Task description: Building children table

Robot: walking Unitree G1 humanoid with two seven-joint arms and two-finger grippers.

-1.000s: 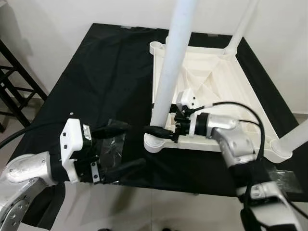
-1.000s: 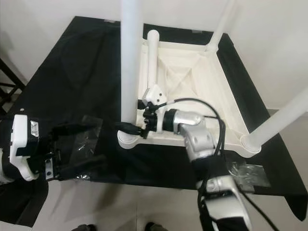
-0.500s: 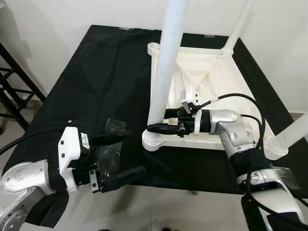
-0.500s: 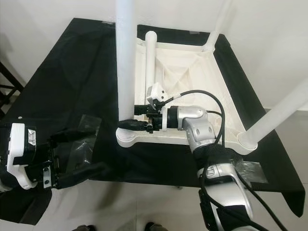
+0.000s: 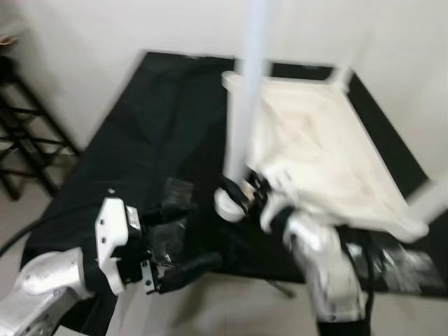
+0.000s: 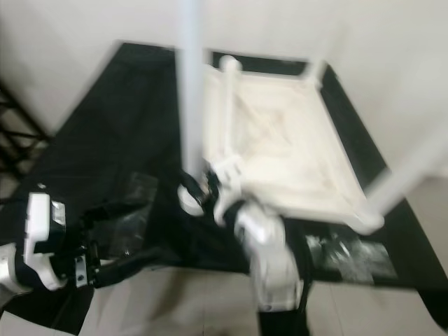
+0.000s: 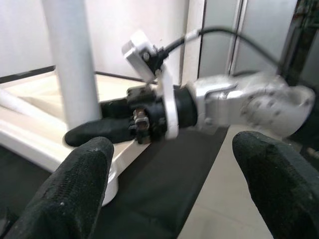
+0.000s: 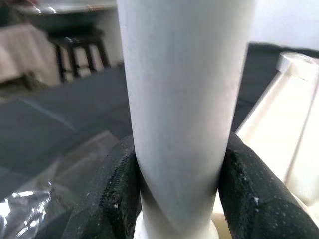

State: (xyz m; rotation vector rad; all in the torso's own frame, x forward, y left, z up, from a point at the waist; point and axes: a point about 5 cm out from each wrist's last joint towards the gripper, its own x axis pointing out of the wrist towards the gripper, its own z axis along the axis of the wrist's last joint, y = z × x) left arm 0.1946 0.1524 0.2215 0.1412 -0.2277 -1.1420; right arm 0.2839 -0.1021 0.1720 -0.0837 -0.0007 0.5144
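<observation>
Clamping white table leg (image 8: 182, 99) near its socket: right gripper (image 8: 174, 184) pinches it.
Left gripper (image 5: 183, 234) spread wide beside the leg, holding nothing; leg could twist crooked in corner socket (image 5: 228, 206), judging by blurred head views.

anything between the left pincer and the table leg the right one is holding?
Nothing visible. The left pincer is open, and past its fingers lies bare black cloth up to the white table leg. The right pincer is shut on that leg from the far side, at its base.
</observation>
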